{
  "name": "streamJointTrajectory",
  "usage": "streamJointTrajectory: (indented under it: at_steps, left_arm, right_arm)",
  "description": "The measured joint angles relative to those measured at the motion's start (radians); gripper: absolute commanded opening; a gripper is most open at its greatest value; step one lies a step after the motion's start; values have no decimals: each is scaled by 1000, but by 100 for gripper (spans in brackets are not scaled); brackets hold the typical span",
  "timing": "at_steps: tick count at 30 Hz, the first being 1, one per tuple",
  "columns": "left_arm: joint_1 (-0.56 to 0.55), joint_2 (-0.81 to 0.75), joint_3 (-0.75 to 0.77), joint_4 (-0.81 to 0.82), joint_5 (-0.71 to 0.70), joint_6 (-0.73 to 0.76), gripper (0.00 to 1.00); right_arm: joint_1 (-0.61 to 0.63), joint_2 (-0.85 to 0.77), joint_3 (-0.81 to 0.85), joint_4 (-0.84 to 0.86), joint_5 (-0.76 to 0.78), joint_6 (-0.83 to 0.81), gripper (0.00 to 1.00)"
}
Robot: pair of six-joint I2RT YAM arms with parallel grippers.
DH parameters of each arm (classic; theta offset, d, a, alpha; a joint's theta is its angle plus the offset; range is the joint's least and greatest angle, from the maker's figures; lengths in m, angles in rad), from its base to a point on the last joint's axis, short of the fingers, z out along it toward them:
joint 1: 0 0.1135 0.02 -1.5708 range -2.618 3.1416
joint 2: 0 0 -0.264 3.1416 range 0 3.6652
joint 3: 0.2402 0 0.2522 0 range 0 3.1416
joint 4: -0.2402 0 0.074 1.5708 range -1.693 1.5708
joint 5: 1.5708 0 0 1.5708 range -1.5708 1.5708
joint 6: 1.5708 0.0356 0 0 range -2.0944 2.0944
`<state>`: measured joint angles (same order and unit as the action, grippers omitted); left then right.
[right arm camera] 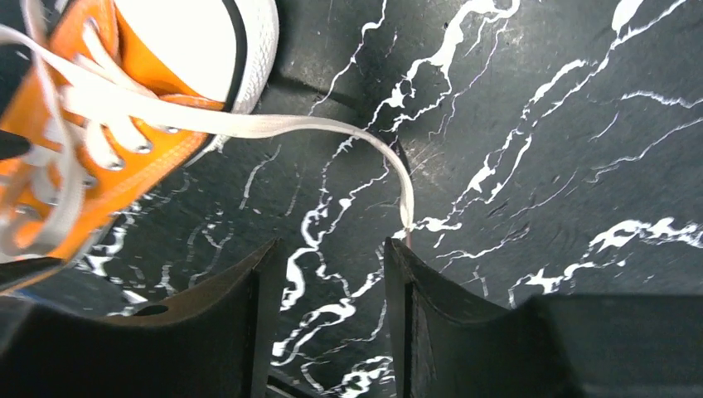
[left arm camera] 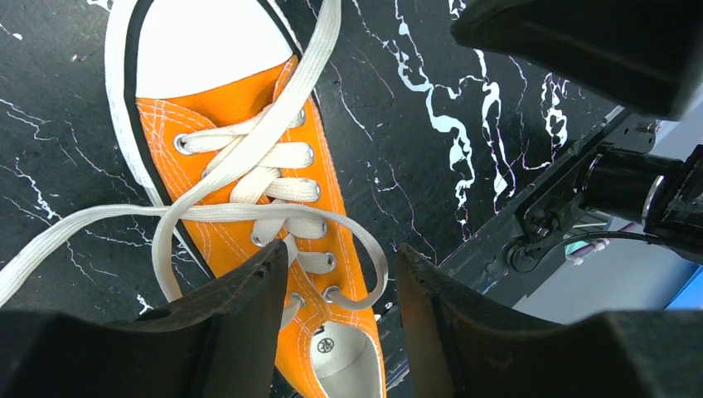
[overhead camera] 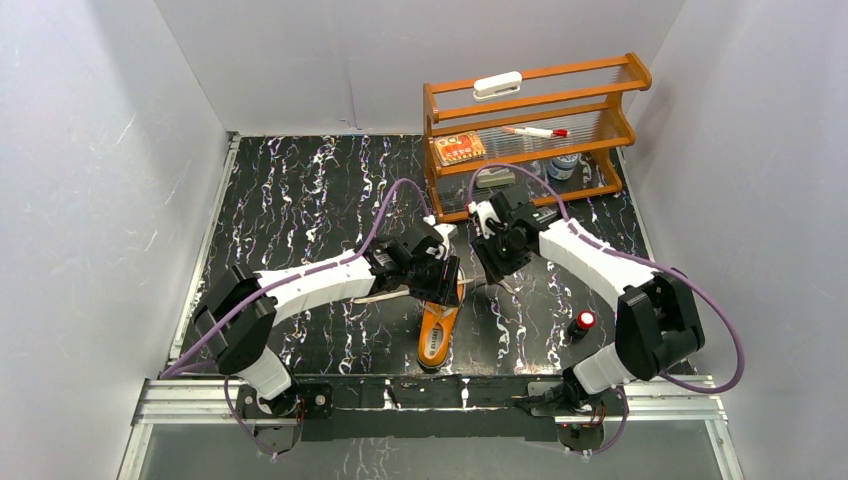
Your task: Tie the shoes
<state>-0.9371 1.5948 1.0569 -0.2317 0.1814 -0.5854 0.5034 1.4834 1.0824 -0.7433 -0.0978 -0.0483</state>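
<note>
In the middle of the top view, a black marbled table (overhead camera: 300,190) is seen, w/ an orange wooden rack (overhead camera: 431,125) stood at approx. 1 o'clock. The left arm (overhead camera: 310,280) is reached in from 8 o'clock and the right arm (overhead camera: 590,255) from 4 o'clock; both wrists are met near table centre.

The orange sneaker (overhead camera: 437,335) is laid just below centre, toward 6 o'clock, sole down. Its heel is pointed at 6 and its toe end is hidden under the left wrist. In the left wrist view the white toe cap is placed at 11 o'clock and the insole opening at 6.

The white laces (left arm camera: 249,211) are crossed loosely over the eyelets. One is run off to 9 o'clock, the other past the toe cap to 12. In the right wrist view a lace (right arm camera: 273,124) is trailed from the shoe at 10 o'clock across the table.

The left gripper (left arm camera: 340,265) is held over the tongue, fingers spread, nothing pinched. The right gripper (right arm camera: 332,249) is held over bare table, fingers spread likewise. The lace end is lain just beside one finger (right arm camera: 402,282); contact can't be told.

A small red-capped item (overhead camera: 583,322) is stood at 4 o'clock, near the right arm.
</note>
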Motion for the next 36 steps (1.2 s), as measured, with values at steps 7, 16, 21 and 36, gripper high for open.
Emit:
streamJointTrajectory:
  at_steps: [7, 16, 21, 36]
  left_arm:
    - [0, 2, 5, -10, 14, 3, 45]
    - [0, 4, 10, -17, 56, 5, 53]
    - [0, 6, 14, -19, 61, 3, 54]
    - [0, 4, 19, -20, 39, -1, 62]
  right_arm:
    - [22, 72, -41, 102, 70, -158, 53]
    - [23, 180, -89, 209, 122, -204, 31]
    - [23, 181, -98, 225, 112, -184, 0]
    - [21, -93, -89, 135, -77, 608, 0]
